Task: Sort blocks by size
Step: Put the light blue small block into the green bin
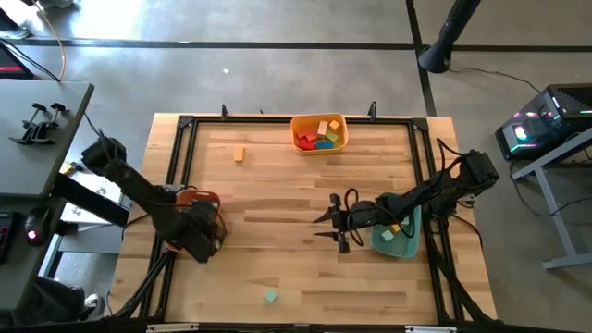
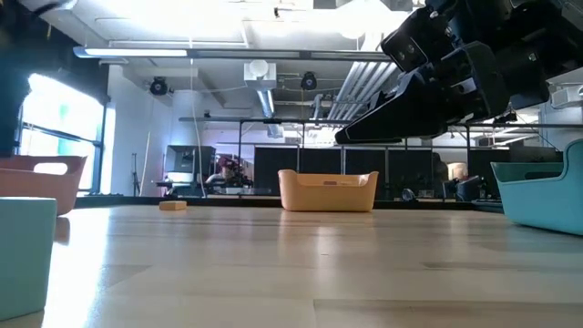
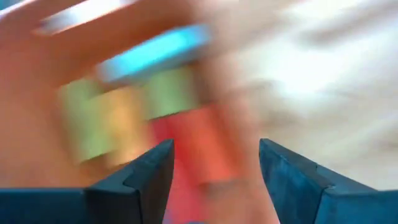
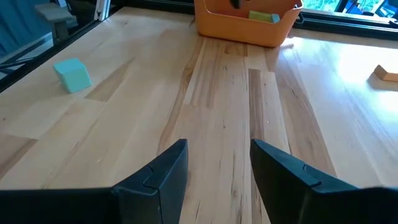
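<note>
Blocks (image 1: 319, 135) are sitting in a yellow tray (image 1: 319, 119) at the far edge of the tabletop (image 1: 277, 231). Others are lying blurred beneath the left gripper (image 3: 214, 155), fingers parted and holding nothing, over an orange tray (image 1: 190, 195). The right gripper (image 4: 217, 158) is hovering mid-tabletop, fingers apart, empty. A teal block (image 1: 270, 296) is lying near the front edge.
</note>
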You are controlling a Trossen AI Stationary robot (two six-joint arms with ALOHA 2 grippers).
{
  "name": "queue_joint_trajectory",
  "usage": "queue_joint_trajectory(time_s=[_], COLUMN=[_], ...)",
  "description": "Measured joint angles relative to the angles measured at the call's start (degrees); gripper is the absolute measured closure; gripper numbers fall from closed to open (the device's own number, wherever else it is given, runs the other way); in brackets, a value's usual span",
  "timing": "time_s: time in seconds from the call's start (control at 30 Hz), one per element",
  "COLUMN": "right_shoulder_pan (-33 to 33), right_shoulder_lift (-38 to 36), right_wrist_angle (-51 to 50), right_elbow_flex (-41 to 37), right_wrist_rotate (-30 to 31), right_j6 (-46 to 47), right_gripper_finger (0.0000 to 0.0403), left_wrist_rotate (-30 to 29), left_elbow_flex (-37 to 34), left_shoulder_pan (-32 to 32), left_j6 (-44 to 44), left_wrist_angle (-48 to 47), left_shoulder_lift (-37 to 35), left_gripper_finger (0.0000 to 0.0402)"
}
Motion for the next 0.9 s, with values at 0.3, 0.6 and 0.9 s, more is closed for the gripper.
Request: queue_joint_trajectory(time_s=[0.3, 0.6, 0.9], right_shoulder_pan=[0.0, 0.0, -0.15], right_shoulder_lift=[0.0, 0.0, 0.0], right_wrist_angle=[0.02, 0.04, 0.39], right_elbow_flex=[0.0, 0.0, 0.0], right_wrist_rotate=[0.02, 0.04, 0.22], right_j6=[-0.03, 2.22, 3.34], right_gripper_finger=[0.0231, 0.0231, 0.0231], left_wrist_rotate=[-10.33, 5.51, 17.6], left_elbow_flex=[4.58, 6.12, 17.77], left_shoulder_pan=[-1.08, 2.73, 3.13], left_j6=[72.04, 85.38, 97.92], left_wrist_angle=[52.5, 73.88, 63.11], left_shoulder_lift=[8.61, 23.34, 30.76], left_gripper_finger=[0.0211, 0.0183, 0.0174])
